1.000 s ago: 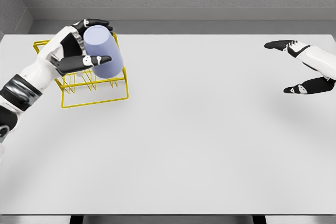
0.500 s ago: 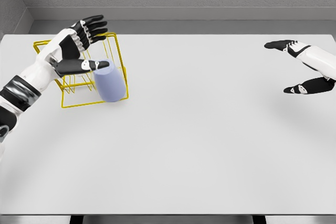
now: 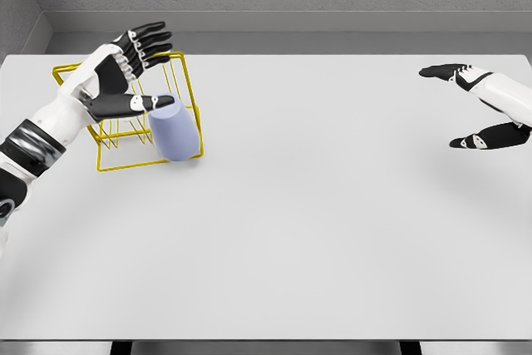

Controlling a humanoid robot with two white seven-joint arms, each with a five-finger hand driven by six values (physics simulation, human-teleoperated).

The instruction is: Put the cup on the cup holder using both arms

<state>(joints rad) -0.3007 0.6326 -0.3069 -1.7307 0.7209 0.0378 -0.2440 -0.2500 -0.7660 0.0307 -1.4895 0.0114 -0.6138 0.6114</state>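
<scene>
In the upper left of the frame, the pale blue cup [image 3: 175, 134] sits at the front right corner of the yellow wire cup holder [image 3: 116, 139]. It looks upside down, and it seems to rest at the holder's edge, but it is hard to tell if it is fully inside the wires. The left hand [image 3: 123, 72] is just above and behind the cup, with its fingers [image 3: 150, 39] spread wide and holding nothing. Its thumb is very near the cup's upturned base.

The job now looks like letting go and backing off. To do this well, the left hand should lift straight up and away, so the thumb does not knock the cup over or drag the light wire holder.

At the right edge of the frame, the right hand [image 3: 482, 110] floats above the white desk [image 3: 332, 222], fingers wide, holding nothing, far from the cup.
</scene>
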